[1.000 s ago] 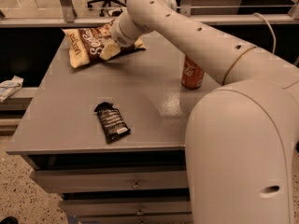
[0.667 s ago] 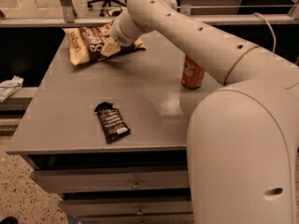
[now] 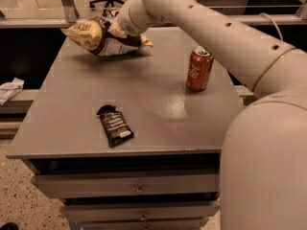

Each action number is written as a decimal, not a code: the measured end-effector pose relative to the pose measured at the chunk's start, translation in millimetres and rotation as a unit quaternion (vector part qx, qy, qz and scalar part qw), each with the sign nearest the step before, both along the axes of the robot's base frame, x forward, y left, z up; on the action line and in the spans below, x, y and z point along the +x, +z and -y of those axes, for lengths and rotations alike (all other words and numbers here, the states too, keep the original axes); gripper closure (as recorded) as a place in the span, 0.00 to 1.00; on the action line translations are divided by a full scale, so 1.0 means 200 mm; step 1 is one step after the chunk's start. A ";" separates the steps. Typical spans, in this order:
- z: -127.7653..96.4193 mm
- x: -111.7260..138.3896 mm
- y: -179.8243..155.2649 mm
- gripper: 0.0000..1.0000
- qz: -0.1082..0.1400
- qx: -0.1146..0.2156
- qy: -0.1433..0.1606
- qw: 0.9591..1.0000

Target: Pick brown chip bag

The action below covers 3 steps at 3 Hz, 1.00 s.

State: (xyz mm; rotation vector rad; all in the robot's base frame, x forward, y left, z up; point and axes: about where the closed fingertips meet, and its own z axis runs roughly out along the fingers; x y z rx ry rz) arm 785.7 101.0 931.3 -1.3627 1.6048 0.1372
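The brown chip bag (image 3: 92, 35) is crumpled, with a dark brown centre and tan-yellow ends. It hangs just above the far left part of the grey table (image 3: 158, 99), with its shadow on the surface below. My gripper (image 3: 115, 31) is at the bag's right side and shut on it. The cream arm reaches in from the right across the back of the table. The fingertips are partly hidden by the bag's folds.
An orange soda can (image 3: 199, 69) stands upright at the right of the table. A small black flat packet (image 3: 114, 125) lies near the front left. Drawers (image 3: 139, 189) sit under the tabletop. A white object (image 3: 9, 89) lies on a low ledge to the left.
The chip bag lay flat on the far left of the table with the gripper on it; now it is bunched up and raised off the surface in the gripper.
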 end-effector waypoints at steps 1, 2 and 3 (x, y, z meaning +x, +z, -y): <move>0.05 -0.08 0.27 1.00 0.051 0.046 0.005 0.998; 0.12 -0.18 0.51 1.00 0.094 0.104 0.013 0.990; 0.12 -0.21 0.55 1.00 0.098 0.113 0.019 0.988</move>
